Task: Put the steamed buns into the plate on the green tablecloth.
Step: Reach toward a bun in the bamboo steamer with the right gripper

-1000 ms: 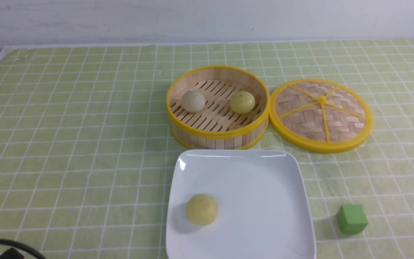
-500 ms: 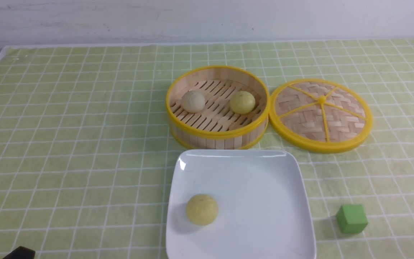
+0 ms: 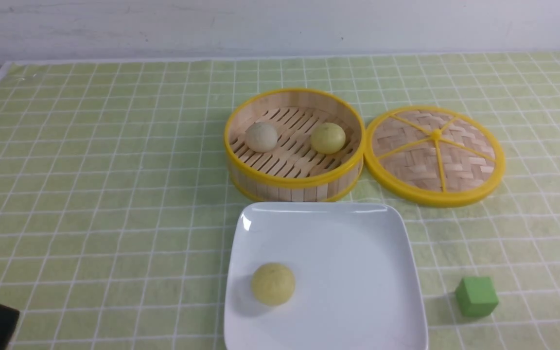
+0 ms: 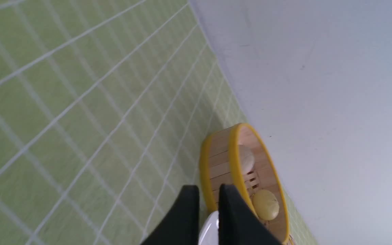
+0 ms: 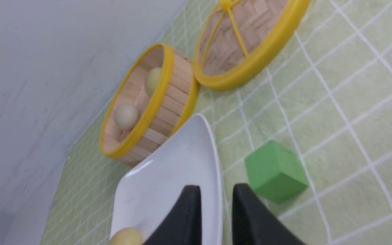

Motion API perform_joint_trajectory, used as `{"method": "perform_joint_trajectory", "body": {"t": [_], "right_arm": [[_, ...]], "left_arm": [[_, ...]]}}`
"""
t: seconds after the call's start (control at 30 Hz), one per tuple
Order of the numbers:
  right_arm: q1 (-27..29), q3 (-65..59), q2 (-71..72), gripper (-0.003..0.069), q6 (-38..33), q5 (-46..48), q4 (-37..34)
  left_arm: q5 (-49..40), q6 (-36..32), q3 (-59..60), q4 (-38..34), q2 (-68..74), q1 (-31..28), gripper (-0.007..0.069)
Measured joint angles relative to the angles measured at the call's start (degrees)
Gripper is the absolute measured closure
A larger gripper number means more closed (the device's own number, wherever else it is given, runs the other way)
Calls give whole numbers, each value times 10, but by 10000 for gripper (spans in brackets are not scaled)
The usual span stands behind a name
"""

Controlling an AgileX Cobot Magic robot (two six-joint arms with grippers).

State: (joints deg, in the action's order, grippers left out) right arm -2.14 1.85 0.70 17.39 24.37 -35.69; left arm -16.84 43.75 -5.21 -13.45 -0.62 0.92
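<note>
My left claw [image 4: 209, 190] hangs over the near left corner of the green tablecloth [image 3: 90, 194]. Its two black fingers are almost together, with only a thin gap, and nothing is between them. My right claw [image 5: 216, 189] is raised at the near edge, toward the right side. Its fingers are also close together and hold nothing.

The white square plate [image 3: 348, 272] lies at the middle of the near edge of the cloth. One pale yellow steamed bun [image 3: 273, 283] sits in it, by the plate's near left corner, and the rest of the plate is bare.

Just behind the plate, toward the far edge, stands the round bamboo steamer [image 3: 299, 193], which is open. It holds two buns, well apart from each other. The off-white bun [image 3: 261, 136] is on the left part of the slatted floor and the second yellow bun [image 3: 327, 138] is on the right part.

The woven lid [image 3: 434, 154] lies flat on the cloth just beside the steamer, on its right side. Their yellow rims seem to touch. A green cube [image 3: 476, 295] stands on the cloth near the near edge, to the right of the plate and apart from it.
</note>
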Motion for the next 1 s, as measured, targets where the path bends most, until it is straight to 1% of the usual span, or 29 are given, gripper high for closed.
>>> {"method": "perform_joint_trajectory", "body": {"t": [0.03, 0.07, 0.1, 0.13, 0.17, 0.2, 0.23, 0.27, 0.33, 0.37, 0.43, 0.47, 0.5, 0.53, 0.67, 0.73, 0.8, 0.87, 0.93, 0.97, 1.0], "right_arm": [[0, 26, -6, 565, -6, 10, 14], [0, 36, -8, 574, -7, 14, 17], [0, 56, -20, 618, -10, 23, 35], [0, 108, -51, 663, -14, 51, 74], [0, 140, -77, 669, -14, 77, 104], [0, 147, -89, 668, -15, 83, 117], [0, 194, -138, 664, -14, 132, 167], [0, 220, -170, 662, -11, 165, 196], [0, 284, -248, 658, -3, 249, 260], [0, 311, -302, 657, -2, 284, 283], [0, 356, -378, 657, -11, 322, 302], [0, 374, -426, 655, -28, 326, 297], [0, 380, -434, 655, -31, 325, 292], [0, 400, -494, 650, -62, 315, 259], [0, 439, -622, 631, -166, 288, 152], [-1, 472, -699, 607, -223, 290, 95], [-9, 509, -773, 580, -266, 301, 60], [-28, 566, -840, 542, -295, 317, 40], [-45, 619, -893, 517, -296, 327, 38], [-61, 664, -930, 500, -296, 330, 42], [-64, 664, -935, 498, -296, 330, 42]], "left_arm": [[-24, -34, -38, 6, 1, 0, 580], [-28, -40, -44, 6, 1, 0, 585], [-45, -60, -71, 9, 7, 0, 603], [-90, -87, -131, 8, 39, 0, 622], [-127, -97, -165, 4, 67, 0, 622], [-143, -100, -171, 1, 73, 0, 622], [-205, -121, -219, -9, 120, 0, 622], [-252, -146, -252, -16, 157, 0, 622], [-334, -207, -308, -26, 227, 0, 622], [-385, -252, -340, -32, 273, 0, 622], [-446, -316, -379, -39, 341, 0, 622], [-469, -349, -398, -43, 383, 0, 622], [-476, -354, -400, -44, 390, 0, 622], [-491, -388, -418, -50, 446, 0, 622], [-482, -429, -425, -65, 530, 0, 622], [-471, -451, -425, -77, 563, 0, 622], [-460, -470, -425, -94, 589, 0, 622], [-444, -486, -425, -114, 618, 0, 618], [-437, -492, -425, -125, 634, 0, 613], [-433, -493, -425, -130, 644, 0, 608], [-433, -494, -425, -130, 646, 0, 608]]}}
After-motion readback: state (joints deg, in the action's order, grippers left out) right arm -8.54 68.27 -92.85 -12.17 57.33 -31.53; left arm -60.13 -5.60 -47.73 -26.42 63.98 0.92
